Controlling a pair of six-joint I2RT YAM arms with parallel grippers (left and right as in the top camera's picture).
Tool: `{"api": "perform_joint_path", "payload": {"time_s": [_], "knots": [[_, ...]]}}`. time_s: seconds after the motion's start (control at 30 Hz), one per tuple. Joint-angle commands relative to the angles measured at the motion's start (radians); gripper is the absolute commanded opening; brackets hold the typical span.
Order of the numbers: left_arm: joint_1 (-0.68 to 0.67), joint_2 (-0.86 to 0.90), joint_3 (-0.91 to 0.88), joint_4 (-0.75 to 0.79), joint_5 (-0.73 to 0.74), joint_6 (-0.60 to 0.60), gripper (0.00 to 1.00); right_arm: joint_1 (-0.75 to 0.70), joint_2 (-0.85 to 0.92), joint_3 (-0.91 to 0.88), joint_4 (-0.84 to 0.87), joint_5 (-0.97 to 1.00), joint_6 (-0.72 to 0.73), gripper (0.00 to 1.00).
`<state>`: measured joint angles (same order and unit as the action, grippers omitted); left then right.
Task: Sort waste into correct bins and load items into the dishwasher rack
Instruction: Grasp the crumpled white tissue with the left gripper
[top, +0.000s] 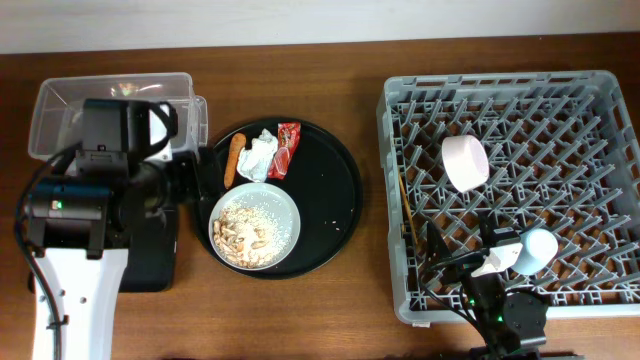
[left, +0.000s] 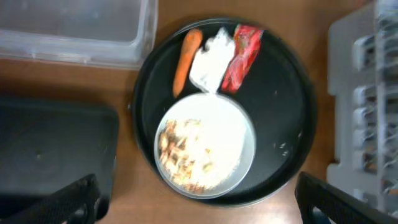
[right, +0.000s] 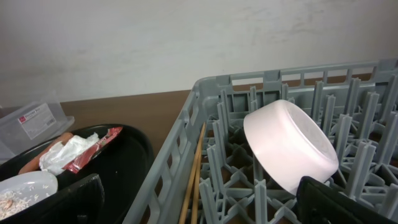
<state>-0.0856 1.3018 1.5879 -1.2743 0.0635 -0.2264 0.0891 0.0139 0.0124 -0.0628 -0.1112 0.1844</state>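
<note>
Grey dishwasher rack (top: 600, 100), overhead: white bowl (top: 465, 162), chopsticks (top: 407, 205) and light-blue cup (top: 537, 250) lie inside.

Left wrist: left gripper (left: 196, 190) spread wide, empty, above round black tray (left: 292, 112). On the tray are plate (left: 242, 134) with rice scraps (left: 186, 152), carrot stick (left: 185, 59), tissue (left: 210, 62), red wrapper (left: 242, 56).

Right wrist: right gripper (right: 196, 193) wide apart, empty, at rack's left edge; bowl tilted on pegs.
</note>
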Motion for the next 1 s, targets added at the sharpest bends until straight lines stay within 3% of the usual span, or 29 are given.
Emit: {"api": "perform_joint_path", "payload": {"time_s": [0.0, 0.17, 0.33, 0.37, 0.47, 0.6, 0.7, 0.8, 0.97], "knots": [[-0.005, 0.01, -0.007, 0.154, 0.06, -0.017, 0.99, -0.005, -0.008, -0.007, -0.003, -0.01, 0.007, 0.98], [-0.099, 0.229, -0.081, 0.302, 0.077, -0.003, 0.99, -0.005, -0.008, -0.007, -0.003, -0.01, 0.007, 0.98], [-0.22, 0.531, -0.081, 0.46, -0.046, 0.019, 0.89, -0.005, -0.008, -0.007, -0.003, -0.01, 0.007, 0.98], [-0.235, 0.597, -0.081, 0.52, -0.099, 0.019, 0.76, -0.005, -0.008, -0.007, -0.003, -0.01, 0.007, 0.98], [-0.248, 0.728, -0.081, 0.632, -0.27, 0.018, 0.75, -0.005, -0.008, -0.007, -0.003, -0.01, 0.007, 0.98], [-0.244, 0.827, -0.081, 0.712, -0.356, 0.018, 0.75, -0.005, -0.008, -0.007, -0.003, -0.009, 0.007, 0.98], [-0.24, 0.857, -0.081, 0.746, -0.356, 0.018, 0.41, -0.005, -0.008, -0.007, -0.003, -0.01, 0.007, 0.98], [-0.24, 0.855, -0.067, 0.725, -0.356, 0.018, 0.01, -0.005, -0.008, -0.007, -0.003, -0.009, 0.007, 0.98], [-0.243, 0.758, 0.109, 0.427, -0.349, 0.017, 0.0, -0.005, -0.008, -0.007, -0.003, -0.01, 0.007, 0.98]]}}
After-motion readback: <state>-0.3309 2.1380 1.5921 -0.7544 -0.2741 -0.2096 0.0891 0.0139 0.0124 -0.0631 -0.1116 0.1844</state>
